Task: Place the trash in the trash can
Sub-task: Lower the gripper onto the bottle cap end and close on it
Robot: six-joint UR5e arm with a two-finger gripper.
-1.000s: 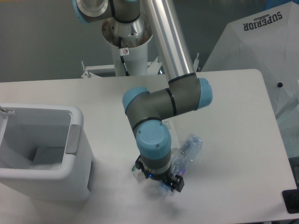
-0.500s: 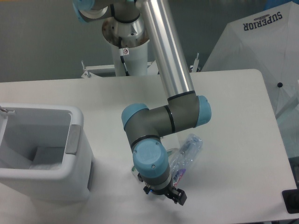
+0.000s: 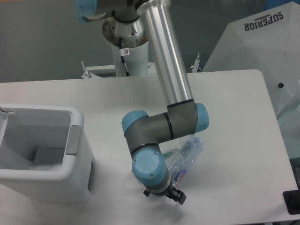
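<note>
Reaching for bottle (image 3: 187, 157): gripper (image 3: 164, 193) low at bottle's near end, jaws hidden under wrist, state unreadable. Bottle lies on bench (image 3: 234, 117), well right of trash can (image 3: 42, 150). Advice: centre jaws across body, squeeze gently; thin plastic likely slips.

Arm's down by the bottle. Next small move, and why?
Probably close on the bottle if it sits between the fingers; the wrist hides that. The gripper is low at the bottle's near end, the bottle lies on the table, and the trash can stands left.
</note>
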